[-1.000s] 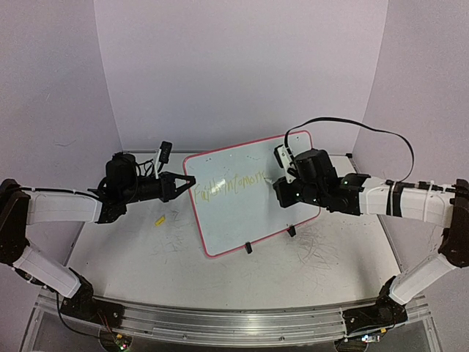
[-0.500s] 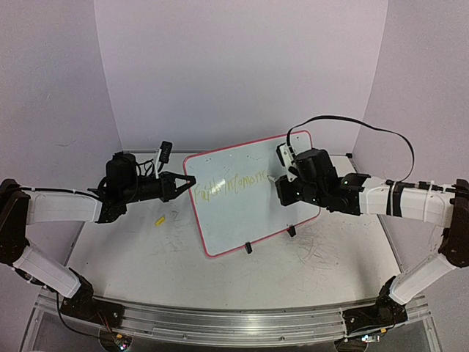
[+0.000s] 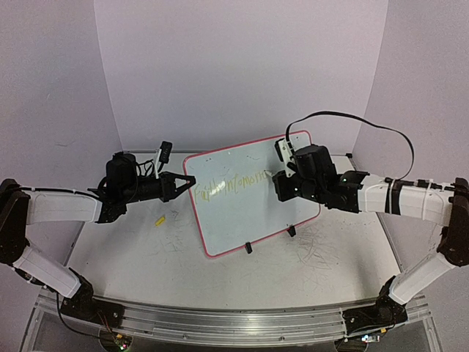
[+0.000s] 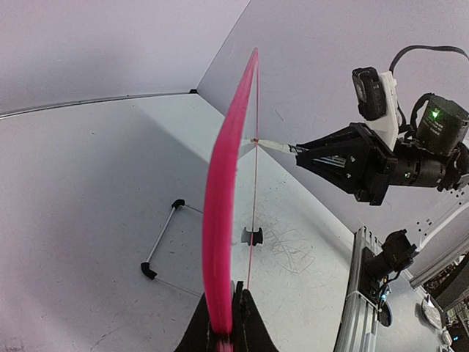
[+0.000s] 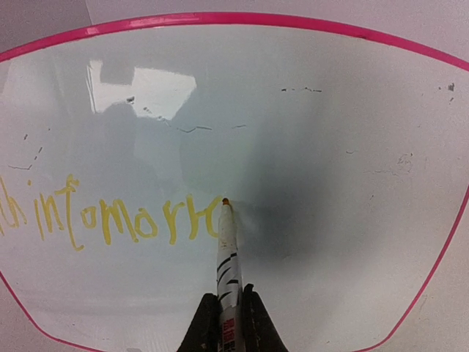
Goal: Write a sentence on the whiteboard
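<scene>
The whiteboard (image 3: 242,216), white with a pink rim, stands tilted on the table. My left gripper (image 3: 187,188) is shut on its left edge; in the left wrist view the rim (image 4: 223,213) runs up edge-on from that gripper (image 4: 229,326). The sentence (image 3: 231,184) is a yellow-green line ending mid-board, reading "...infomorrc" (image 5: 124,218) in the right wrist view. My right gripper (image 3: 278,181) is shut on a white marker (image 5: 229,264), and the marker's tip touches the board at the end of the last letter. The marker (image 4: 275,145) also shows from the left wrist.
Two black clip feet (image 3: 248,248) (image 3: 292,231) hold the board's lower edge. A small yellow cap (image 3: 158,220) lies on the table left of the board. Grey scribble marks (image 3: 315,246) cover the table on the right. A wire stand (image 4: 163,238) lies behind the board.
The right gripper has shifted slightly up with the marker against the board, adding a stroke at the end of the yellow line. The left arm and board have stayed still.
</scene>
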Controlling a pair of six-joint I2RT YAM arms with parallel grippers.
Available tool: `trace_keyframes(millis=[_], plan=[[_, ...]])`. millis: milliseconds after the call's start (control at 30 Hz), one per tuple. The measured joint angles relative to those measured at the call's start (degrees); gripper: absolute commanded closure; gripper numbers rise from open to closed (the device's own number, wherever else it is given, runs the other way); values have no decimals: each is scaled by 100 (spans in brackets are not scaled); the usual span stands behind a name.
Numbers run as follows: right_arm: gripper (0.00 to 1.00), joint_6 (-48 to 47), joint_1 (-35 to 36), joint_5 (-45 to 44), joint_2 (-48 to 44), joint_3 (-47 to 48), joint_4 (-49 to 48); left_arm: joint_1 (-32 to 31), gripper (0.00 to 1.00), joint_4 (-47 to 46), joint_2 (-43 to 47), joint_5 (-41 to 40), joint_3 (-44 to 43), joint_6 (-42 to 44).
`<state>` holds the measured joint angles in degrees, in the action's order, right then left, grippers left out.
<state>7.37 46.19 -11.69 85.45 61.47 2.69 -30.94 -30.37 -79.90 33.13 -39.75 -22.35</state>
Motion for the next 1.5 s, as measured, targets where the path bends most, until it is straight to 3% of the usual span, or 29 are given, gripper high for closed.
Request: trace_keyframes(millis=[500, 1500], plan=[[100, -23, -222, 79, -360, -98, 31, -2, 100, -3, 0, 18, -10, 10], [100, -101, -251, 339, -188, -123, 40, -4, 100, 49, -2, 28, -42, 50]])
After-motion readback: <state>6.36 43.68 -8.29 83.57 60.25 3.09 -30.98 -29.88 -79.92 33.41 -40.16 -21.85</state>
